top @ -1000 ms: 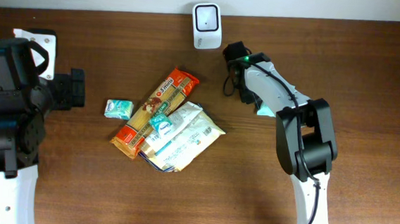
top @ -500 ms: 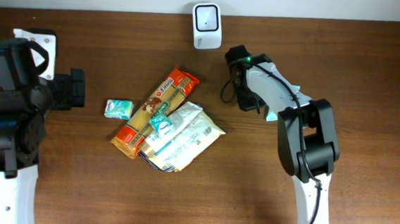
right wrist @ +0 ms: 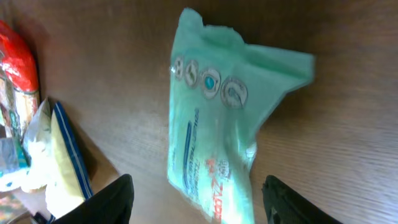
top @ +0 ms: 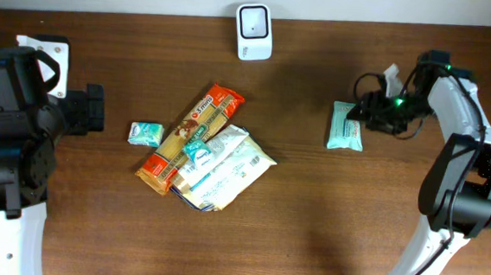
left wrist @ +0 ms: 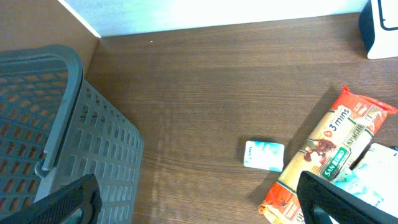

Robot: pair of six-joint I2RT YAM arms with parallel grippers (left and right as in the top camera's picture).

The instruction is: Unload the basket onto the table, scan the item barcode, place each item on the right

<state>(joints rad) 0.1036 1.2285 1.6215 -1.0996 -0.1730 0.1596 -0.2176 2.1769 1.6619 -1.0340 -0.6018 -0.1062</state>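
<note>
The item, a mint-green packet (top: 345, 126) with red and blue print, lies flat on the brown table to the right of the white barcode scanner (top: 254, 20). My right gripper (top: 367, 114) hovers at the packet's right edge. In the right wrist view the packet (right wrist: 214, 130) lies between my right gripper's (right wrist: 199, 205) widely spread fingers (right wrist: 109, 200), and neither one touches it. My left gripper (top: 91, 109) stands open at the far left, with nothing between its fingers (left wrist: 65, 204).
A pile with an orange spaghetti pack (top: 189, 138) and a white bag (top: 226, 166) lies mid-table, with a small teal packet (top: 146, 132) beside it. In the left wrist view a grey mesh basket (left wrist: 56, 124) stands at the left.
My right arm has swung from beside the scanner out to the right. Its jaws have opened and the green packet now lies on the table. The left arm has not moved.
</note>
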